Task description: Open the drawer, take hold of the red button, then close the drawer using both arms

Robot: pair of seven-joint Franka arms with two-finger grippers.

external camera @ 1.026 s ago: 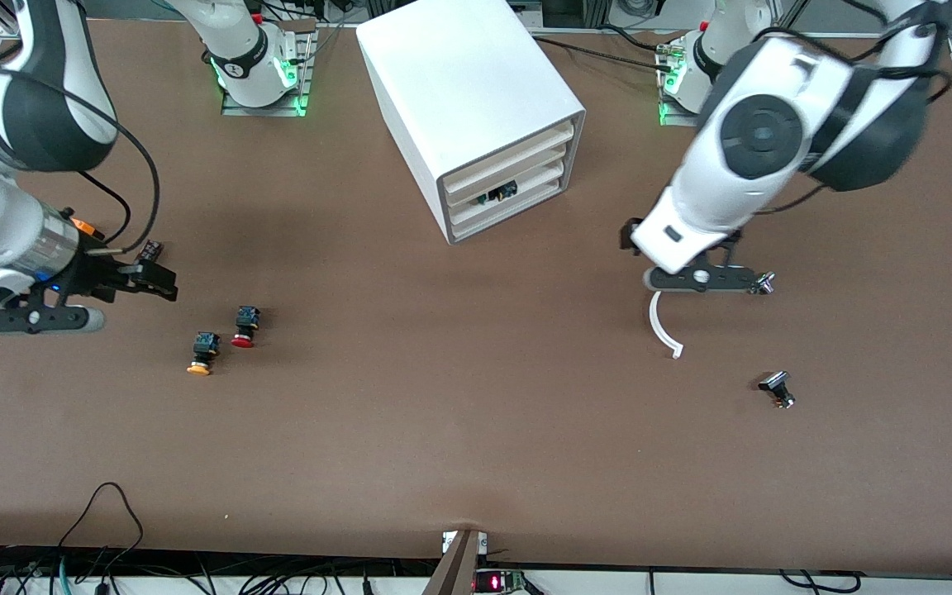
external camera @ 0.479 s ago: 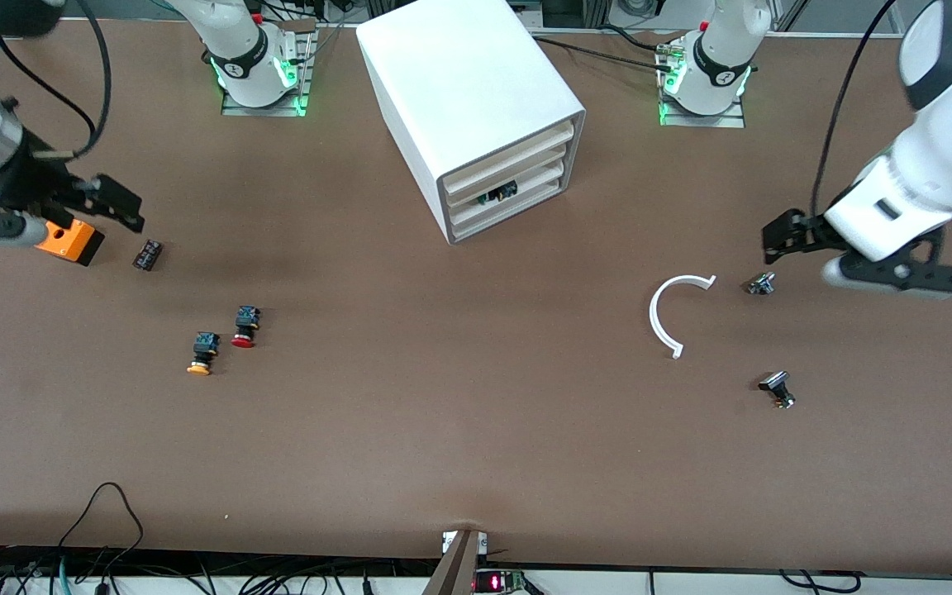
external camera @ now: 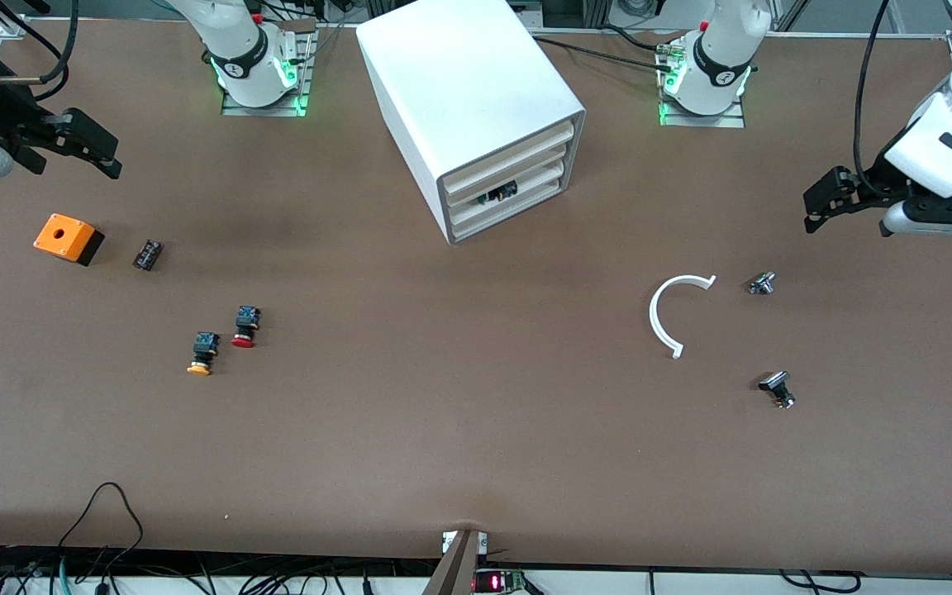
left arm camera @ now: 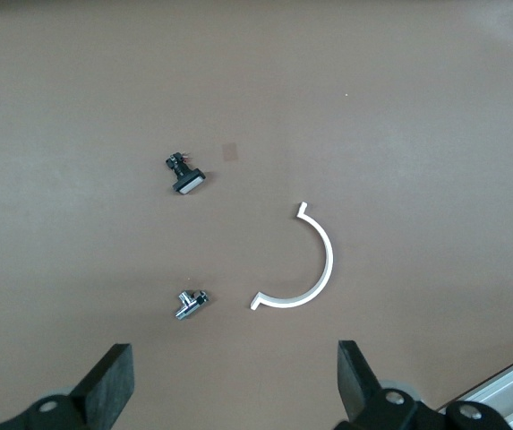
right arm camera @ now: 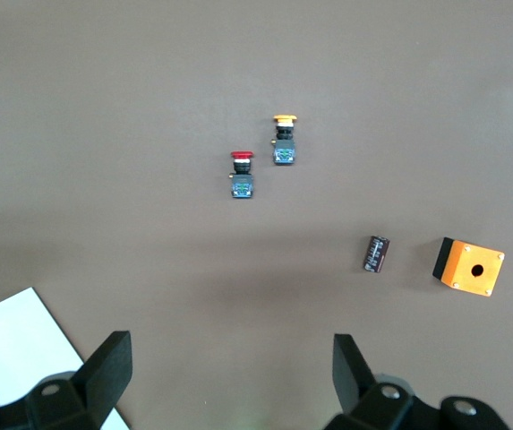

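Observation:
The white cabinet (external camera: 468, 99) stands at the table's middle, near the bases. Its three drawers (external camera: 517, 169) sit pushed in, with a small dark part showing in the middle one (external camera: 497, 195). The red-capped button (external camera: 245, 326) lies on the table toward the right arm's end, beside an orange-capped one (external camera: 202, 354). Both show in the right wrist view, the red-capped button (right arm camera: 241, 175) and the orange-capped one (right arm camera: 284, 139). My right gripper (external camera: 100, 153) is open and empty, up over the table's right-arm end; its own view shows it open (right arm camera: 229, 376). My left gripper (external camera: 825, 202) is open and empty over the left-arm end; its own view shows it open (left arm camera: 235, 385).
An orange square box (external camera: 68, 238) and a small dark cylinder (external camera: 147, 254) lie under the right gripper's area. A white curved strip (external camera: 668, 310), a small metal part (external camera: 761, 283) and a black part (external camera: 776, 388) lie toward the left arm's end.
Both arms have swung outward toward their table ends. The right gripper left the orange box and cylinder area. The left gripper left the white strip and metal part.

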